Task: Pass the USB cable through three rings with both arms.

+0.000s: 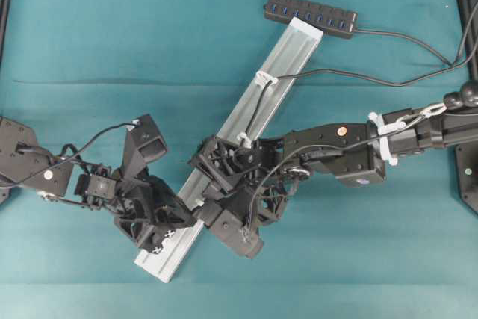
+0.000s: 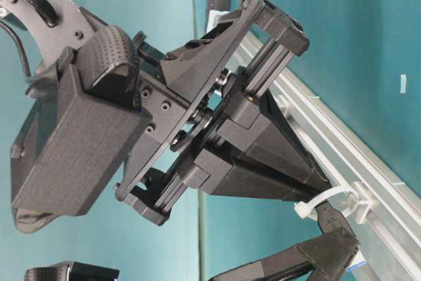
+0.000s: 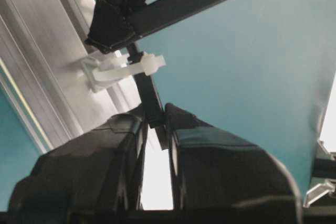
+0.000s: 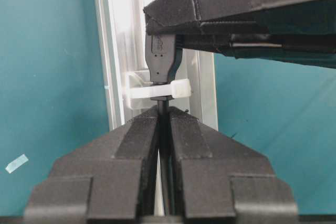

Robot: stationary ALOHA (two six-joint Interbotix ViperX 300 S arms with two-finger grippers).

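A long silver rail (image 1: 246, 147) lies slanted on the teal table (image 1: 89, 50). Small white rings are clipped along it. The ring near the top end (image 1: 263, 78) has the thin black USB cable (image 1: 258, 106) going through it. The cable comes from the black hub (image 1: 310, 14) at the top end of the rail and runs down along the rail to the two grippers.

Low on the rail, another white ring (image 4: 157, 90) has the cable inside it too. The dark plug (image 4: 160, 59) sits just past this ring.

The right gripper (image 4: 164, 129) is squeezed tight on the cord, right next to the ring on the near side. The left gripper (image 3: 157, 121) is squeezed on the cable too, on the other side of the same ring (image 3: 123, 69), where the plug is. Both grippers almost touch the ring.

A small bit of pale tape (image 4: 16, 163) lies on the table beside the rail.
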